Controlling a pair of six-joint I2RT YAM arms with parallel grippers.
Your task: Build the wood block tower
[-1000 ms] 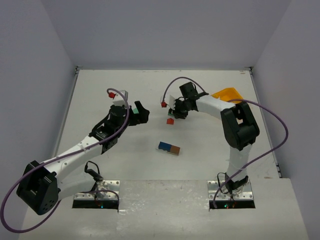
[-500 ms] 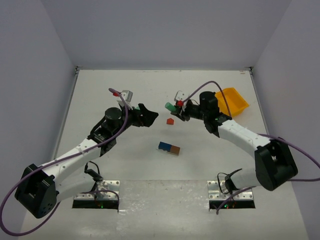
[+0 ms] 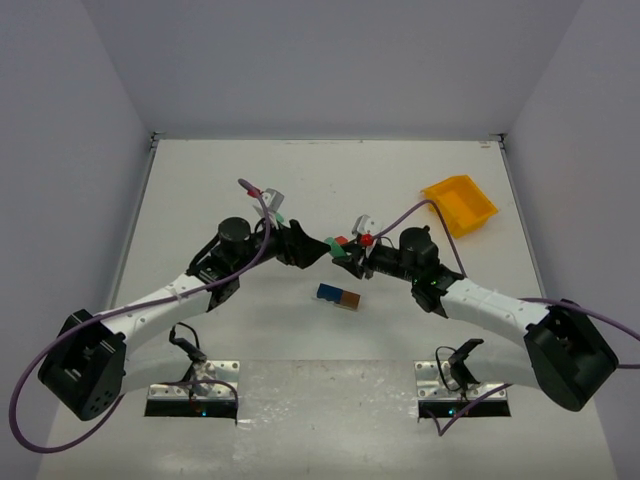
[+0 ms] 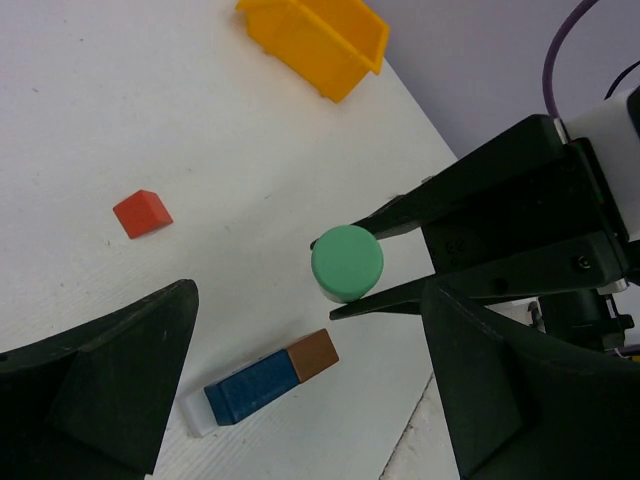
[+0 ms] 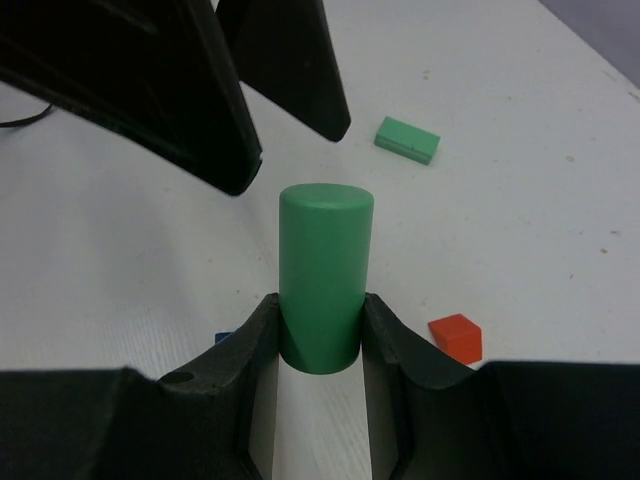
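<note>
1. Blocks: blue block (image 4: 250, 388) and brown block (image 4: 314, 355) lie end to end, touching, on the counter (image 3: 200, 190).
2. Right end effector (image 5: 320, 306) is clamped on a green cylinder (image 5: 325, 265), which sticks out past its fingertips.
3. Left end effector (image 3: 312, 250) is spread wide, facing the cylinder w/o touching it.
4. Red block (image 4: 141, 213) and flat mint block (image 5: 407, 139) sit loose nearby; yellow bin (image 3: 458, 203) is well apart.

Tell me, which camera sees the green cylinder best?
The right wrist view: the green cylinder fills the middle, its side showing, pinched in the right end effector. The left wrist view shows mainly its round end; the top view, a green speck.
</note>
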